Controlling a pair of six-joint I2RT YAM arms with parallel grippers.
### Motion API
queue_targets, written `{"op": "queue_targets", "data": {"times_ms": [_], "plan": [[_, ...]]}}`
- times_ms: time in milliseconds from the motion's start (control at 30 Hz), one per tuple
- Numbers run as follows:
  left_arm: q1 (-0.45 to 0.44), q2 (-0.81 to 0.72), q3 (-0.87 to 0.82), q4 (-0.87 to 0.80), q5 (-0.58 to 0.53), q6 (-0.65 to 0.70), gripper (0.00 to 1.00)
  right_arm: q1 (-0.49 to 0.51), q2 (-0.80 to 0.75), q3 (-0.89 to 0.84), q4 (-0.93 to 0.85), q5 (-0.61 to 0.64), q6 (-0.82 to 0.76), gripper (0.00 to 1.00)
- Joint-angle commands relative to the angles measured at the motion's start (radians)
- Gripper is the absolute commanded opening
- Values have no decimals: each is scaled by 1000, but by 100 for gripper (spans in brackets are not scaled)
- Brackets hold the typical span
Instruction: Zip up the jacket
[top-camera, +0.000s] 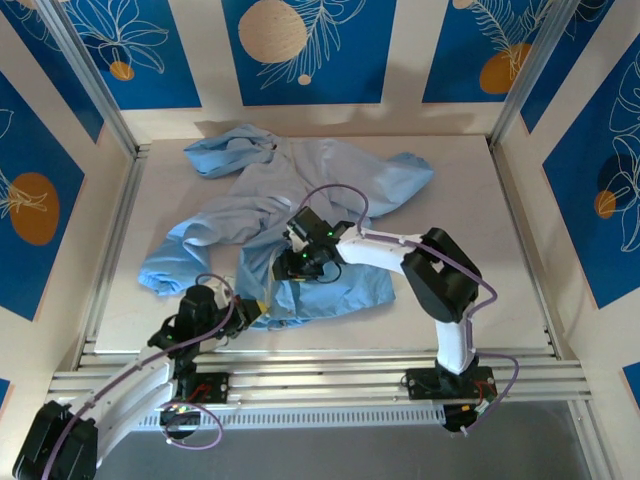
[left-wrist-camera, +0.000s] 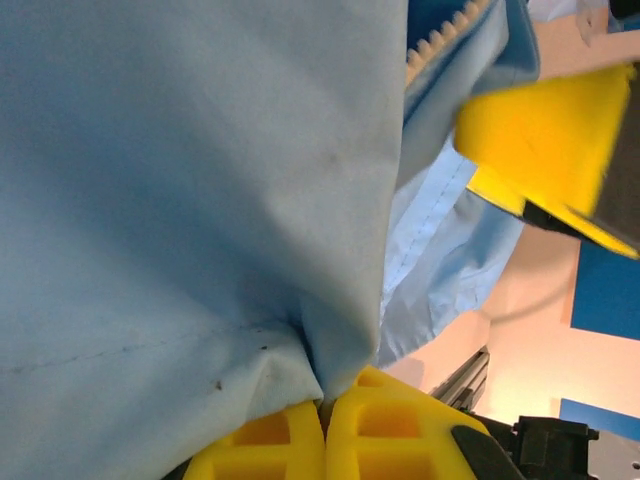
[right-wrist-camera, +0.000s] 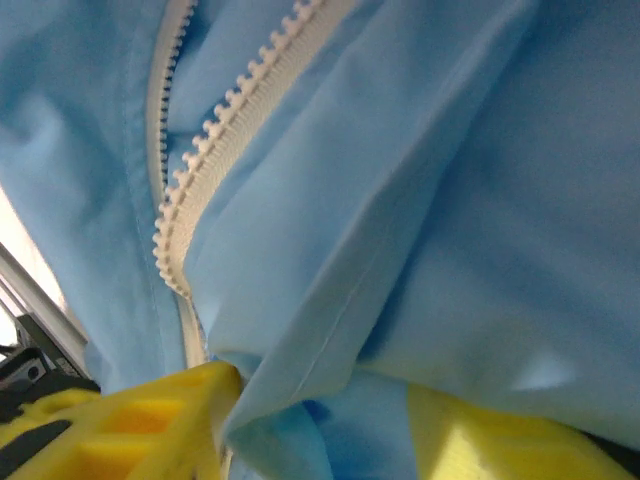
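The left gripper (left-wrist-camera: 322, 412) is closed, pinching the near hem of the jacket (top-camera: 330, 175). Farther in, the right gripper (right-wrist-camera: 320, 425) has its fingers apart around a fold beside the zipper (right-wrist-camera: 225, 135). The teeth are unjoined, so all the zipping seems left.

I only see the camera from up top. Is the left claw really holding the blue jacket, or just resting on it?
Observer: Holding it. In the left wrist view, the left gripper is shut on a pinch of the jacket.
Operator: Is the zipper done up?
Observer: No. The right wrist view shows the white zipper teeth bare and unmeshed along the stretch in view.
Operator: What about the right claw?
Observer: The right gripper stands open around a fold of the jacket, close to those teeth.
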Motion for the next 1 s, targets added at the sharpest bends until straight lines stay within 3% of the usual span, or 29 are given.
{"op": "queue_targets", "data": {"times_ms": [0, 167, 300, 500, 600, 633, 767, 800, 967], "plan": [[-4, 70, 45, 37, 34, 86, 0, -11, 37, 35, 35, -40, 1, 28], [-1, 283, 159, 7, 65, 207, 0, -77, 32, 5, 77, -14, 0, 0], [-2, 341, 196, -88, 83, 256, 0, -132, -3, -47, 144, 10, 13, 0], [-1, 229, 191, -284, 92, 289, 0, -174, -21, -135, 257, 14, 49, 0], [-1, 188, 155, -280, 96, 270, 0, -182, -48, -194, 363, -20, 67, 0], [-1, 179, 141, -259, 95, 260, 0, -184, -58, -208, 390, -41, 69, 1], [0, 164, 118, -146, 75, 234, 0, -179, -123, -228, 377, -98, 9, 38], [1, 172, 126, -126, 77, 240, 0, -177, -148, -228, 344, -95, -16, 43], [11, 223, 166, -80, 100, 259, 0, -144, -262, -197, 153, -31, -184, 46]]}}
